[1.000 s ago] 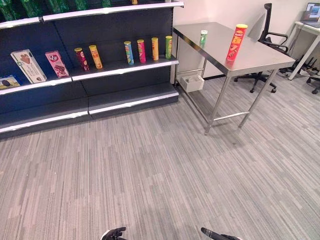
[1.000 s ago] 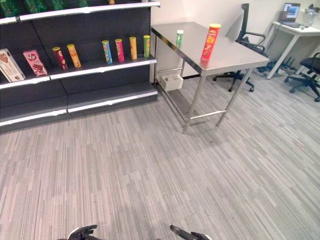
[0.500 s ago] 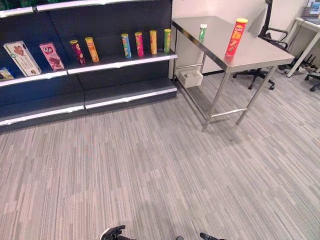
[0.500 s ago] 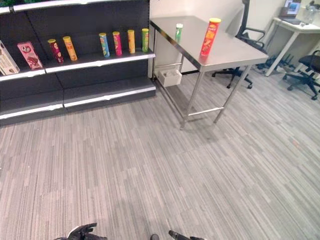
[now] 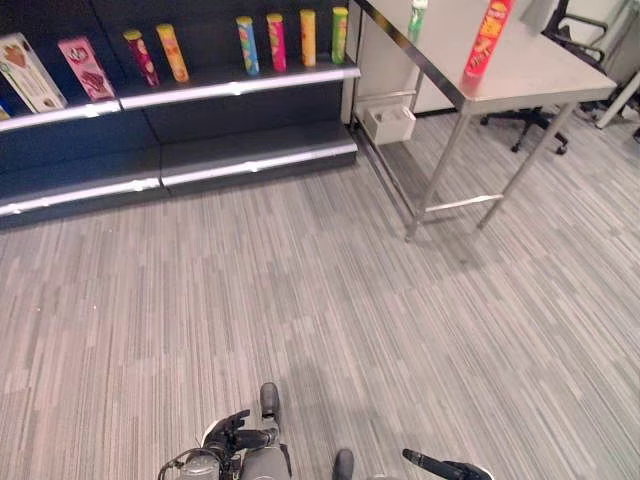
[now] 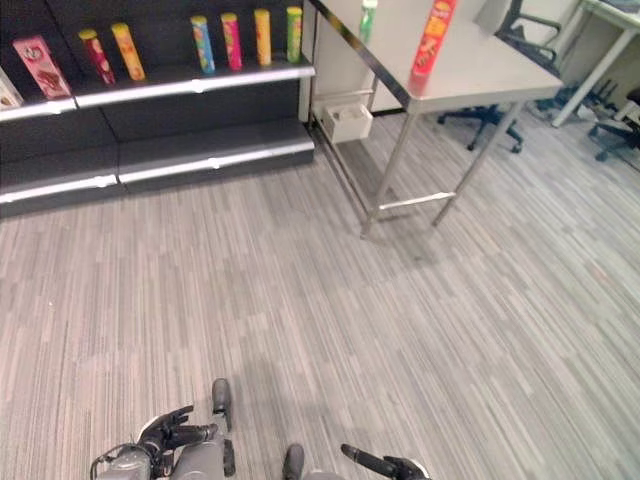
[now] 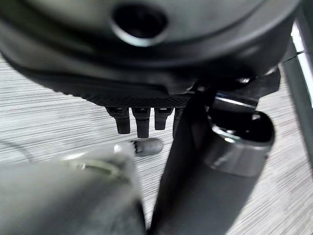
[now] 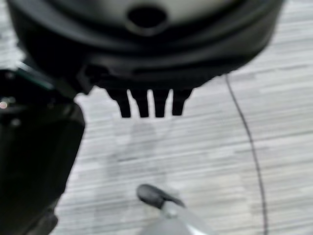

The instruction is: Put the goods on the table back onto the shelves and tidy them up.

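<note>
Both hands — left, right — are hanging open and empty, while a red can is standing on the table.

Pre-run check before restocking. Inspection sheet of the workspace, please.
surface: stainless steel table, standing right of the dark shelving unit
job's things: tall red tube can and small green-and-white can, both upright on the table
shelf stock: row of coloured tube cans upright, pink box and white box leaning
clutter: small white bin on the floor under the table
hands: left hand and right hand low over the floor, open, holding nothing, far from the table
cables: thin black cable on the carpet, more under the desk at far right
surroundings: grey striped carpet, black office chair behind the table
</note>
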